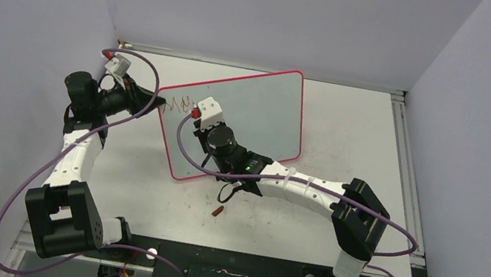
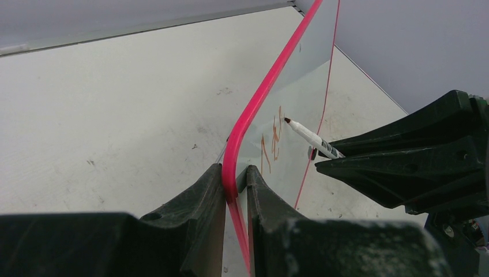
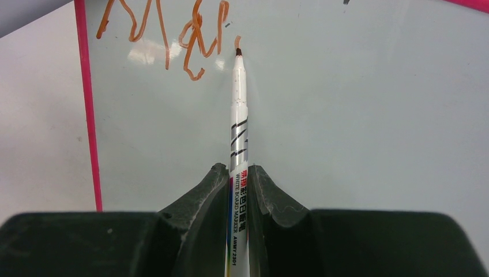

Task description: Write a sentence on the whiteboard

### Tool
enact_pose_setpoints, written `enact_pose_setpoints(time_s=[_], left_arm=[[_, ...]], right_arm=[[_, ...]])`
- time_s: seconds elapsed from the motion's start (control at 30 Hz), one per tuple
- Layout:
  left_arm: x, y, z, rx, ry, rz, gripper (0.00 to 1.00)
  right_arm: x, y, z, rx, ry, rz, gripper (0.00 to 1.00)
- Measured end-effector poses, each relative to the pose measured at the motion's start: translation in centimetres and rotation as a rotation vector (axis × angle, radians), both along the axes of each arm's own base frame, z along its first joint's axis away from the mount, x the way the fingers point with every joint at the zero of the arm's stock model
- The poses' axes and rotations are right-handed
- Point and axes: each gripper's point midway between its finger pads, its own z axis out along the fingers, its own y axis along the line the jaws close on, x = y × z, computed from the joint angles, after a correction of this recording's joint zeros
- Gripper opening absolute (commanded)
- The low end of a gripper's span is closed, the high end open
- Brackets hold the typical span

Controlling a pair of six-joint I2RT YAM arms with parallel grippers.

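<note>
Marker (image 3: 238, 115) sits clamped in the right gripper (image 3: 236, 171), tip against the whiteboard (image 3: 357, 127) beside the letters (image 3: 167, 34). The left wrist view shows the left gripper (image 2: 233, 173) pinching its rim (image 2: 262, 95).

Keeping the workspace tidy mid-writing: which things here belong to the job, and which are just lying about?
In use: whiteboard, marker, written letters, left gripper clamping the board's rim, right gripper holding the marker.
Lying about: small red piece on the table.
</note>
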Motion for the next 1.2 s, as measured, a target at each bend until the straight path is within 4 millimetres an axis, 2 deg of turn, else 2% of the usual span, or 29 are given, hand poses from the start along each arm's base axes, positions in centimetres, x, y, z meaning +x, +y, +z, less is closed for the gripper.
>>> enact_pose_setpoints(time_s=[0.43, 0.87, 1.2], left_arm=[[0.0, 0.0, 0.0, 0.0, 0.0, 0.002, 0.0], [0.0, 0.0, 0.0, 0.0, 0.0, 0.001, 0.0], [0.0, 0.0, 0.0, 0.0, 0.0, 0.003, 0.0]], right_arm=[[1.4, -1.2, -0.1, -0.006, 0.003, -0.036, 0.05], [1.6, -0.2, 1.6, 0.017, -0.012, -0.004, 0.05], [1.2, 0.5, -1.1, -0.03, 0.027, 0.023, 0.05]])
